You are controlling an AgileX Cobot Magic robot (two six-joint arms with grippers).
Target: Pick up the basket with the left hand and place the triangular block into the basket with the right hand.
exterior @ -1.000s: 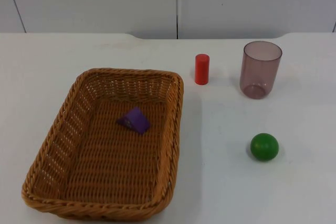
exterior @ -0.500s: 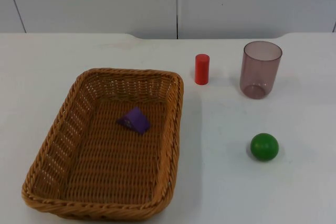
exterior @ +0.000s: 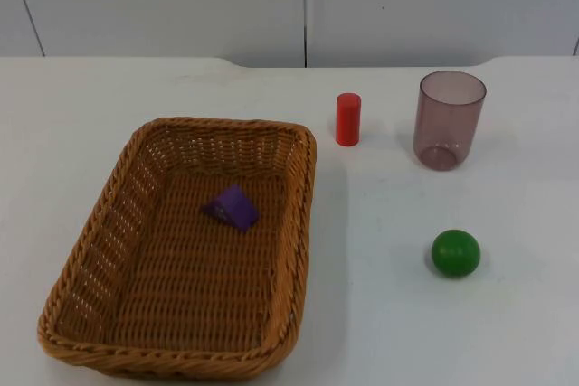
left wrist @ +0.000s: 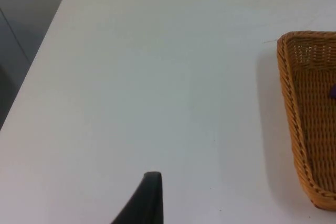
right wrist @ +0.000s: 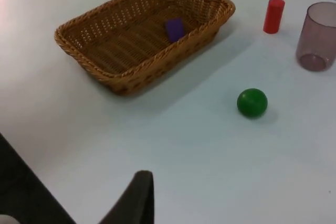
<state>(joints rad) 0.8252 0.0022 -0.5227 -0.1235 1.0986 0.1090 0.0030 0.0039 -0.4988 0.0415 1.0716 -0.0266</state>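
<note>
The purple triangular block already lies inside the basket, well away from both retracted, waiting grippers, whose finger spacing I cannot tell.

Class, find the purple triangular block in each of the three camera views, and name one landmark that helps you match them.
Top view: purple triangular block lies on the floor of the wicker basket, nearer its far end.
Left wrist view: a purple sliver at the picture's edge, inside the basket.
Right wrist view: the block lies inside the basket.
Shared landmark: the basket's woven rim.
</note>
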